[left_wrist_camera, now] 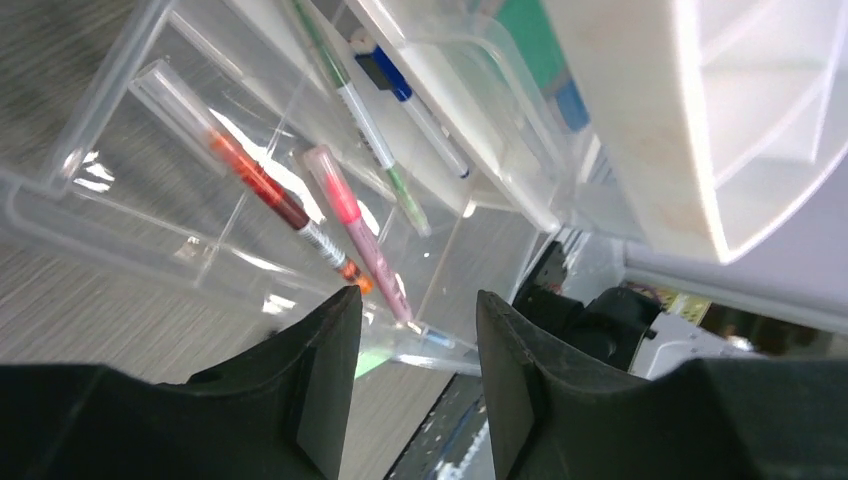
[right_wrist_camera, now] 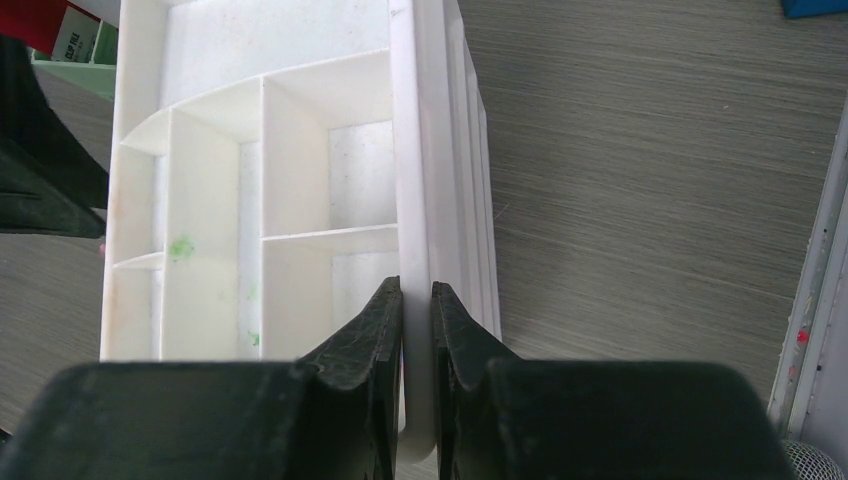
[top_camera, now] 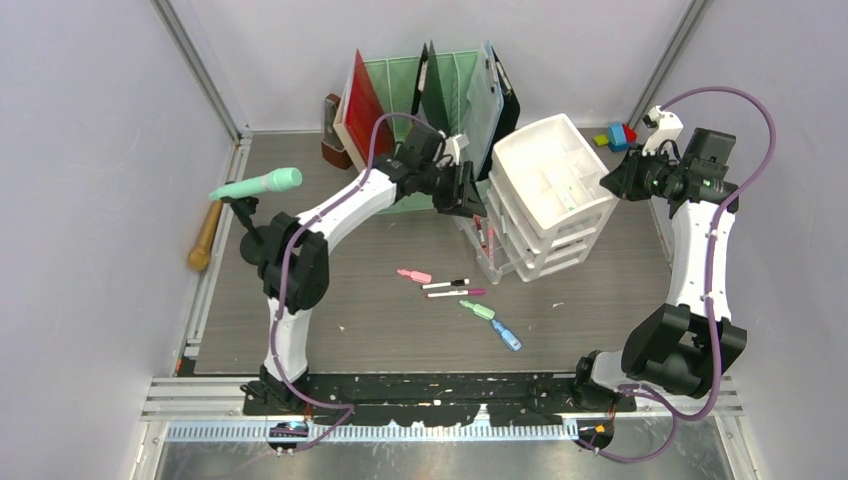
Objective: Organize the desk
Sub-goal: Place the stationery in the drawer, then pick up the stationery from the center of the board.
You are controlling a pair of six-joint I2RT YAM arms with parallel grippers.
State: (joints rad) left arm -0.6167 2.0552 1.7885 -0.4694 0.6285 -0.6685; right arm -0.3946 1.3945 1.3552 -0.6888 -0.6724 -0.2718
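The desk (top_camera: pixel 330 335) fills the middle of the overhead view. Its grey-brown planks are bounded by metal rails at the left, right and lower edges, with pale walls beyond. The white drawer unit (top_camera: pixel 548 190) stands right of centre in the upper half, turned at an angle. The mint-green file rack (top_camera: pixel 415 80) stands against the back wall to its upper left.

The right gripper (right_wrist_camera: pixel 417 290) is pinched onto the unit's thin top rim, one finger on each side of the white wall. In the right wrist view, bare desk (right_wrist_camera: pixel 650 150) runs from that rim to the rail at the right edge of the frame.

The left gripper (left_wrist_camera: pixel 415 300) hangs with its fingers apart and nothing between them. It is close by a pulled-out clear drawer (left_wrist_camera: pixel 120 245) at the lower left of the unit. In that drawer a red pen (left_wrist_camera: pixel 265 190) and a pink highlighter (left_wrist_camera: pixel 355 225) lie side by side.

Loose pens (top_camera: pixel 455 292) and highlighters are scattered on the planks at lower centre, below the drawer and well apart from both arm bases. Bare planks stretch to either side of them at lower left and lower right. A wooden handle (top_camera: pixel 205 235) lies along the left rail. Coloured blocks (top_camera: pixel 618 135) sit in the upper right corner.
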